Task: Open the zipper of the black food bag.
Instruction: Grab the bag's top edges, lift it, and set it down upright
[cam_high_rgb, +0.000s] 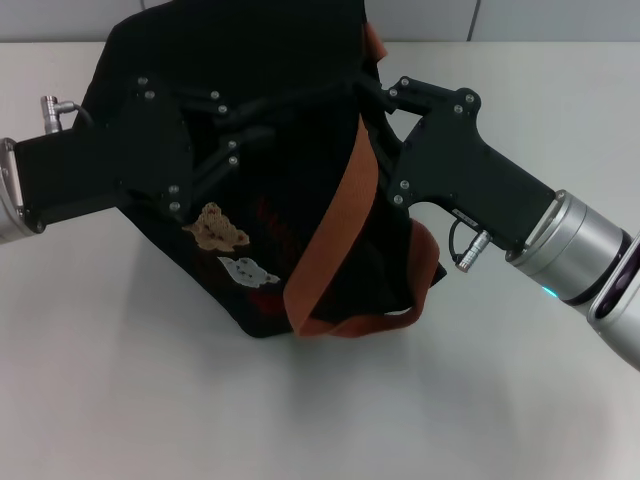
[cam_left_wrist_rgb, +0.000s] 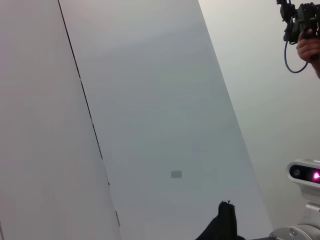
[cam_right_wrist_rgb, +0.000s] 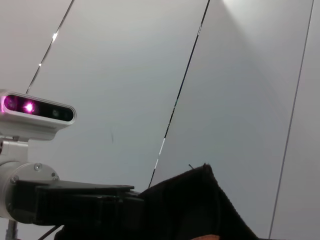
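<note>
The black food bag is held tipped above the white table, bear patch and cat patch facing up. An orange-brown strap runs down its front to a loop at the near edge. My left gripper reaches in from the left over the bag's upper part. My right gripper comes from the right to the bag's top edge by the strap. Both sit dark against the black cloth. The zipper cannot be made out. A raised fold of the bag shows in the right wrist view, and a tip of the bag in the left wrist view.
The white table spreads bare in front and to both sides of the bag. Grey wall panels stand behind. A person's hand with a dark device shows far off in the left wrist view.
</note>
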